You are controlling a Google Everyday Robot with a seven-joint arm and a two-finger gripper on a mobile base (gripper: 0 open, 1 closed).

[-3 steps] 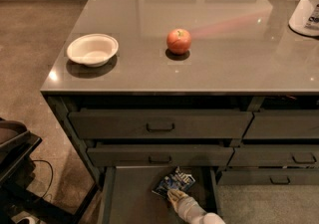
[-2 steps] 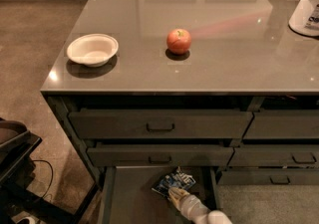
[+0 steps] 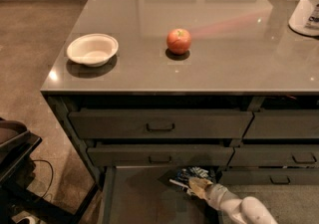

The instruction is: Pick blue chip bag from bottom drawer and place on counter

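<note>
Our gripper [image 3: 198, 186] is raised over the open bottom drawer [image 3: 134, 198], with the blue chip bag [image 3: 193, 173] clamped in its jaws near the drawer's back. On the counter [image 3: 224, 63] we see a white bowl [image 3: 92, 50], an apple [image 3: 178, 41] and a white jar [image 3: 306, 6]; their lettering is too small to read.

White arm [image 3: 240, 208], tan gripper [image 3: 197, 186].
The arm was smooth and glossy white, built of rounded, bulbous segments; the gripper, raised over the bottom drawer [image 3: 134, 199], looked pale tan, perhaps rubber-padded.
</note>
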